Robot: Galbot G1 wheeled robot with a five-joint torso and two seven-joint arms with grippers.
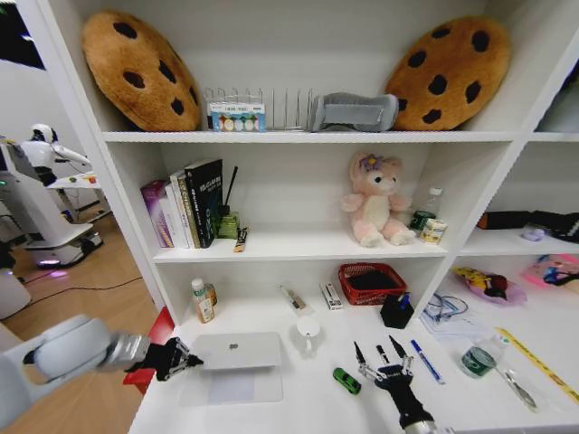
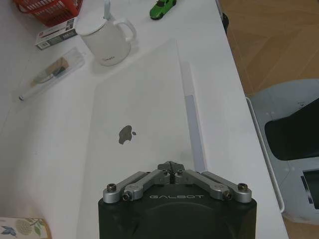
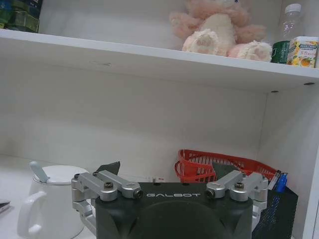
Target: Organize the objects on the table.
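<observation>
In the head view, the left gripper (image 1: pixel 187 360) reached in from the side, pinching the left edge of the partly open silver laptop (image 1: pixel 237 351) on the white desk (image 1: pixel 298 402). The right gripper (image 1: pixel 384 354) stood spread over the desk, near the green toy car (image 1: pixel 346 381).

The left wrist view showed its fingers pressed together at the laptop's (image 2: pixel 134 144) edge.

The right wrist view showed pens in a black mesh holder (image 3: pixel 276 204) beside a red basket (image 3: pixel 219 167).

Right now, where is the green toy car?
In the head view, the green toy car sits on the white desk, between the laptop and the right end effector.
</observation>
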